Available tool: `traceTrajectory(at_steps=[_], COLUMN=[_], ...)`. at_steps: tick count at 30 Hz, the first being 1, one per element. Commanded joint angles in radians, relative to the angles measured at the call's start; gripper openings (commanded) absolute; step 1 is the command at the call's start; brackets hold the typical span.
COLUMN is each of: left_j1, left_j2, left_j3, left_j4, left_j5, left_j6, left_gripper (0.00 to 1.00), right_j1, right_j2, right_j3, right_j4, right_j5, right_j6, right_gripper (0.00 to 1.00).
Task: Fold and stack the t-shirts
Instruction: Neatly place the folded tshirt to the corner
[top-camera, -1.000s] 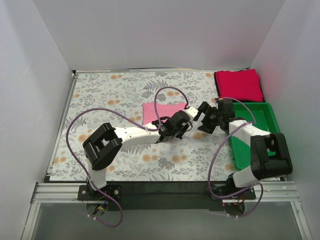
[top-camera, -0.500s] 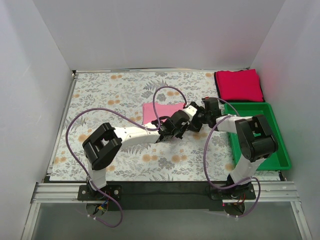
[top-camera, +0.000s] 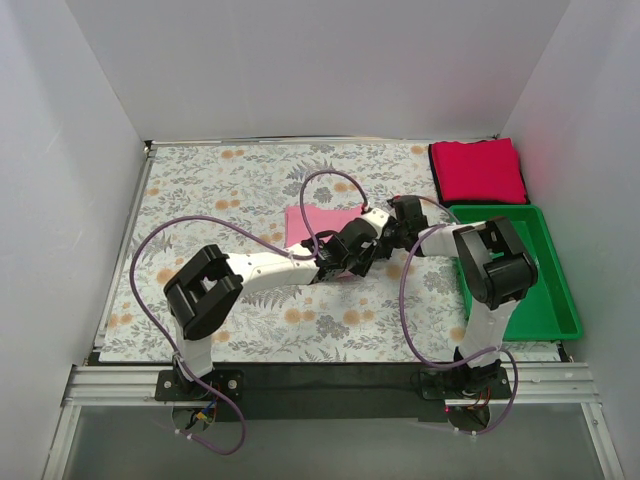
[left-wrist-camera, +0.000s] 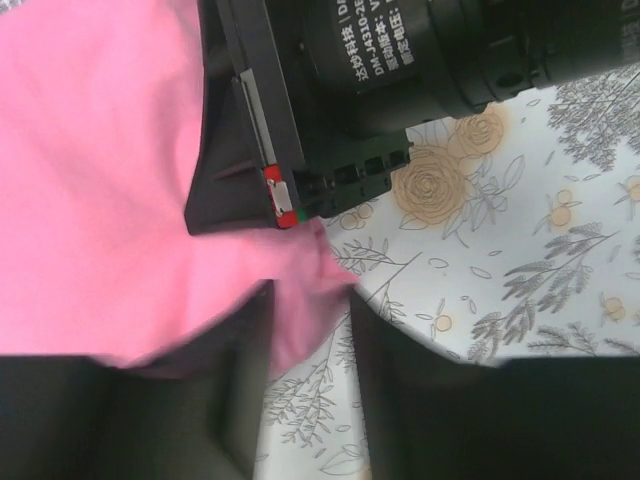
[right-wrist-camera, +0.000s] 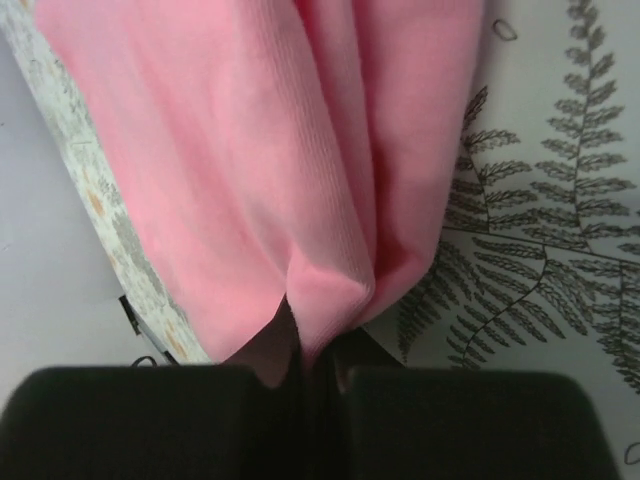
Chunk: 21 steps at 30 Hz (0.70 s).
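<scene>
- Green bin sits on the near-right of the desk, just right of the right arm. I can't see anything in it.
- Both arms reach in to mid-desk and meet at the right edge of the pink t-shirt, which lies on the floral cloth.
- Left end effector: narrow gap with a corner of the pink fabric sitting between the fingers. Desk pattern shows through the gap further back, so I can't tell whether it is actually clamped.
- Right end effector: pinched tight on a bunched fold of the pink fabric, almost no gap. The cloth rises in ridges from the pinch.
- In the left wrist view the two end effectors sit just beside each other on the same edge, so clearance is tight.
- Pink shirt is already a compact rectangle in the top view. My read is that folding is done or on its last fold, and the step in hand is grasping it for the carry.
- Red t-shirt is folded flat at the far-right corner, just beyond the bin and well apart from the pink one.
- Next move, my call: let go with the left and move it off to the left, keep hold with the right, carry to the far right, and set the pink one square on the red.
- Risks: a one-sided hold lets the fold open mid-carry, and the path passes close to the bin rim.
</scene>
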Motion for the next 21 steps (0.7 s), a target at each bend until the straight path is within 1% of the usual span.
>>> traceTrajectory(at_steps=[1,2,3,4,5,6,7,8,9,10,11,12,13,14,15,16,17,18,19,21], left_j1=[0.045,0.06,0.091,0.106,0.12,0.149,0.165,0.181,0.223,0.244,0.261,0.301,0.313,0.327,0.361,0.372,0.382,0.399,0.403,0.404], left_j2=[-0.102,-0.116,-0.137,-0.157,-0.202,-0.225,-0.243,-0.284,-0.305,-0.326,-0.348,-0.393,-0.415,-0.432,-0.461,-0.472,-0.483,-0.493,-0.513,-0.53], left_j3=[-0.003,-0.017,-0.037,-0.054,-0.089,-0.106,-0.123,-0.158,-0.173,-0.195,-0.218,-0.274,-0.305,-0.333,-0.38,-0.397,-0.417,-0.433,-0.458,-0.479], left_j4=[0.025,0.03,0.037,0.04,0.043,0.042,0.037,0.03,0.018,-0.007,-0.015,-0.021,-0.029,-0.035,-0.048,-0.087,-0.105,-0.122,-0.154,-0.188], left_j5=[0.034,0.048,0.077,0.09,0.099,0.113,0.12,0.125,0.128,0.13,0.124,0.113,0.073,0.055,0.044,0.036,0.021,0.016,0.015,0.01], left_j6=[-0.098,-0.115,-0.131,-0.153,-0.161,-0.166,-0.175,-0.183,-0.187,-0.192,-0.195,-0.195,-0.195,-0.197,-0.21,-0.221,-0.232,-0.259,-0.275,-0.321], left_gripper=[0.4,0.48,0.56,0.63,0.72,0.73,0.75,0.76,0.76,0.76,0.77,0.77,0.77,0.77,0.76,0.77,0.77,0.77,0.77,0.77], right_j1=[0.011,0.01,0.01,0.01,0.004,-0.002,-0.006,-0.015,-0.021,-0.027,-0.039,-0.045,-0.052,-0.068,-0.078,-0.085,-0.101,-0.108,-0.117,-0.153], right_j2=[0.024,0.027,0.032,0.033,0.035,0.041,0.047,0.055,0.064,0.088,0.102,0.116,0.147,0.165,0.185,0.228,0.25,0.268,0.295,0.323], right_j3=[0.076,0.137,0.161,0.189,0.235,0.264,0.295,0.327,0.409,0.448,0.497,0.584,0.638,0.686,0.735,0.848,0.893,0.94,1.003,1.059], right_j4=[-0.153,-0.199,-0.224,-0.302,-0.325,-0.354,-0.379,-0.447,-0.48,-0.508,-0.57,-0.6,-0.63,-0.658,-0.719,-0.747,-0.768,-0.794,-0.798,-0.799], right_j5=[0.026,0.056,0.075,0.095,0.126,0.146,0.161,0.202,0.225,0.244,0.29,0.32,0.349,0.404,0.441,0.493,0.582,0.627,0.658,0.712], right_j6=[-0.119,-0.163,-0.235,-0.275,-0.31,-0.387,-0.429,-0.467,-0.514,-0.598,-0.649,-0.692,-0.734,-0.818,-0.852,-0.895,-0.961,-0.996,-1.025,-1.078], right_gripper=[0.01,0.01,0.01,0.01,0.01,0.01,0.01,0.01,0.01,0.01,0.01,0.01,0.01,0.01,0.01,0.01,0.01,0.01,0.01,0.01])
